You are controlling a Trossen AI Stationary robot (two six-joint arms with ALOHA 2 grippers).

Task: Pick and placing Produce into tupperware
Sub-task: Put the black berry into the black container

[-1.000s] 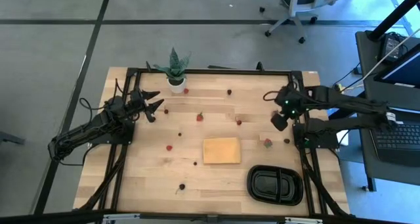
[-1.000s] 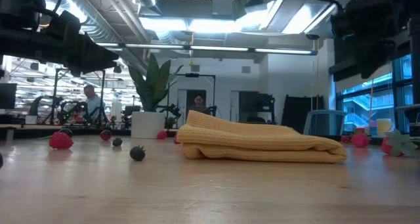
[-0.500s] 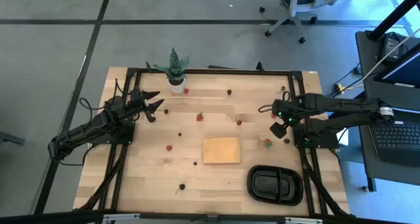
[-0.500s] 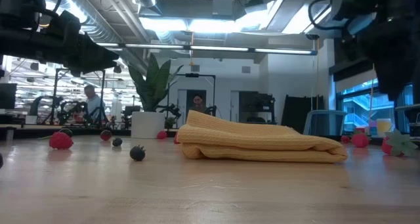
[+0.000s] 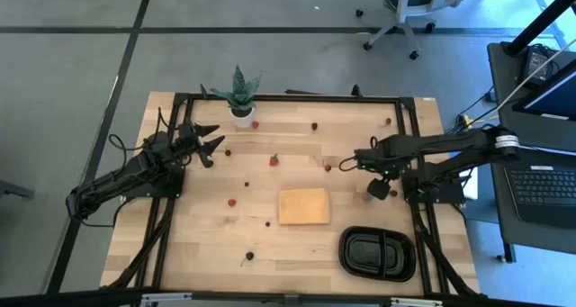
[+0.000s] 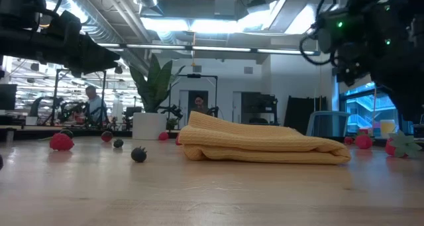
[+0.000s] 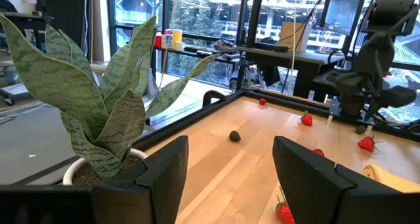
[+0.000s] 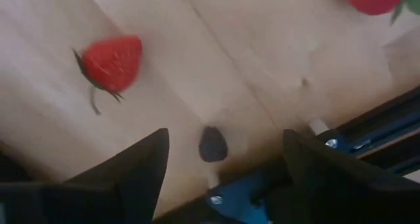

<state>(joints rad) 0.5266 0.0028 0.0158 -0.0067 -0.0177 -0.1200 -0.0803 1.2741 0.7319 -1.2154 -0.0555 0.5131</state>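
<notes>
Many berries lie scattered over the desk [image 5: 297, 244]; black tupperware [image 5: 377, 255] sits empty at lower right. Right end effector [image 8: 223, 159], wide open and empty, frames a dark berry [image 8: 212, 144], likely lining up a grasp. Left end effector [image 5: 211, 138], parted, waits upper left.

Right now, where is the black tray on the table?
In the high view the black tray sits at the table's near right corner, just right of the tan pad.

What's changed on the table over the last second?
The right gripper came down over the berries near the tan pad, its fingers wide open and empty. Nothing was picked up or released. The left gripper stayed open beside the potted plant; the berries, pad and black tray are unmoved.
</notes>
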